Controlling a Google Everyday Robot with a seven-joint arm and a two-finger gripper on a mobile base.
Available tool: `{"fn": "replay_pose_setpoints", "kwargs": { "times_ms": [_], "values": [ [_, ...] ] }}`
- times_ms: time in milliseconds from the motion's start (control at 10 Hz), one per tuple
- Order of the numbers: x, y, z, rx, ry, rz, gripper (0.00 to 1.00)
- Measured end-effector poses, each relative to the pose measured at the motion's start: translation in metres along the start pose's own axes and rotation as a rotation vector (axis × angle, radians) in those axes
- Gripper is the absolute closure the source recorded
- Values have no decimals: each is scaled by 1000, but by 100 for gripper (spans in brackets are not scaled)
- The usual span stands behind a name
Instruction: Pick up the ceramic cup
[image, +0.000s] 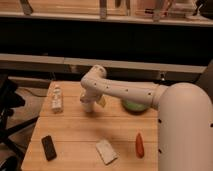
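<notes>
My white arm reaches in from the right over the wooden table (75, 130). Its gripper (88, 106) points down near the table's back middle and stands open. A small white ceramic cup (88, 107) seems to stand right at the gripper's tip, mostly covered by it. I cannot tell whether the fingers touch the cup. A pale yellowish piece (102, 101) shows just right of the gripper.
A wide green bowl (134, 105) sits behind the forearm at the back right. A small bottle (57, 99) stands at the back left. Near the front lie a black flat object (48, 147), a white packet (106, 151) and an orange-red object (139, 145). A dark chair (7, 110) stands left of the table.
</notes>
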Motion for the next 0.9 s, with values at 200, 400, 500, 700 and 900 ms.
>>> {"fn": "replay_pose_setpoints", "kwargs": {
  "times_ms": [200,400,500,700,900],
  "values": [
    [0,2,3,-3,-2,-4,20],
    [1,2,4,-3,-4,-7,20],
    [1,3,4,-3,-6,-10,20],
    [1,5,6,-5,-9,-15,20],
    [1,7,7,-6,-14,-18,20]
  ]
}}
